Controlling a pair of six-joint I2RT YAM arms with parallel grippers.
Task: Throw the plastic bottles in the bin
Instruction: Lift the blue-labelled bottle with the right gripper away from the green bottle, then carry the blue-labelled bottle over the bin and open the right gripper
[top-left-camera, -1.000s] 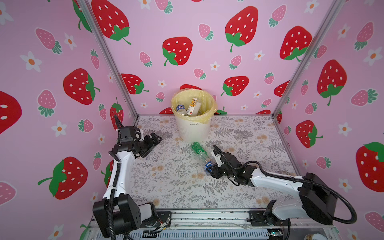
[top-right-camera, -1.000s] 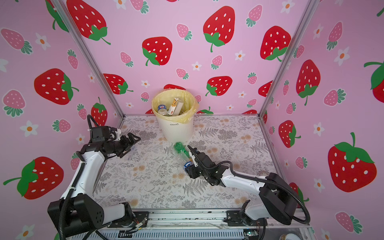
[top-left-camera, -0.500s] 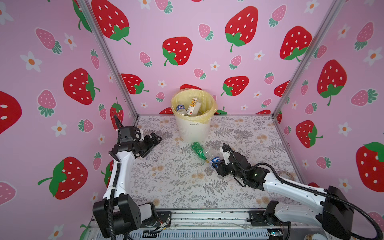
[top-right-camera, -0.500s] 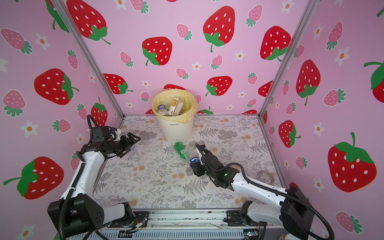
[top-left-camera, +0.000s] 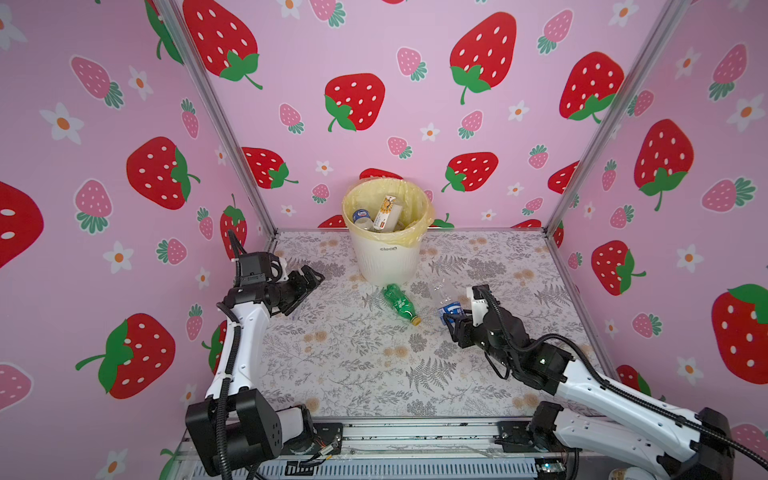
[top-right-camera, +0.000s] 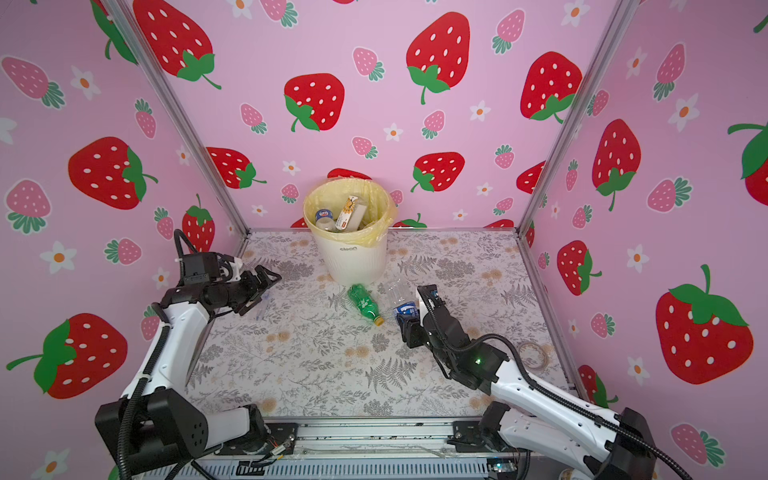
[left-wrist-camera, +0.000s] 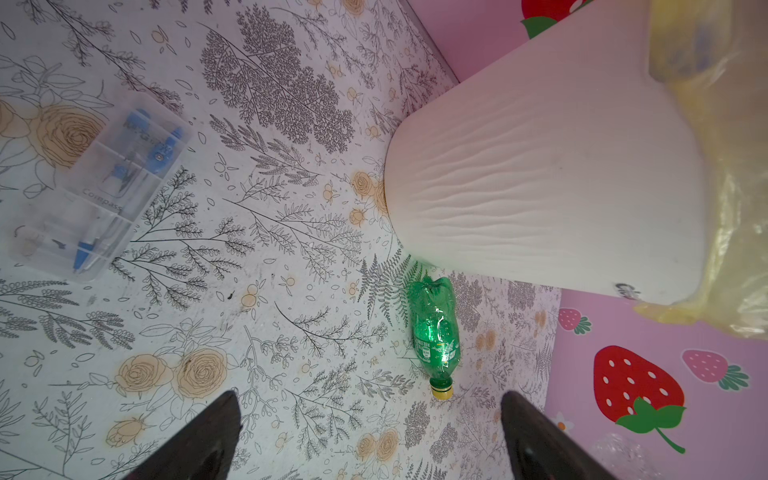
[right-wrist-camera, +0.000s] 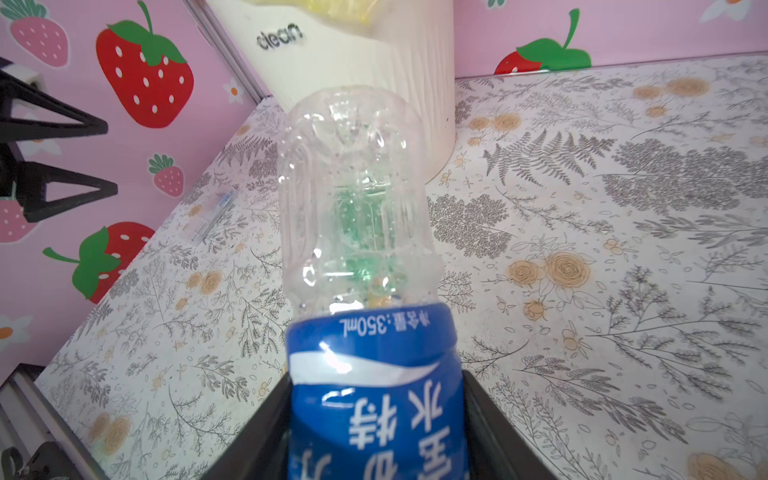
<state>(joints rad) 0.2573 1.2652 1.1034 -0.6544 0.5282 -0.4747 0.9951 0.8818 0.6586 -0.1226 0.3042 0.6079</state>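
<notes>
Clear bottle had left its spot beside the green bottle within the last second. The right gripper, closed on its blue label, had carried it a little to the right and apparently off the mat, base aimed at the bin. The right wrist view showed both fingers pressed against the label. The green bottle had not moved and lay just in front of the bin, cap toward the near side. The left gripper had stayed at the far left, jaws wide and empty. Other things already sat in the bin. So one bottle looked to be on its way, with a lift over the rim left. The green one seemed to be the last on the mat.
</notes>
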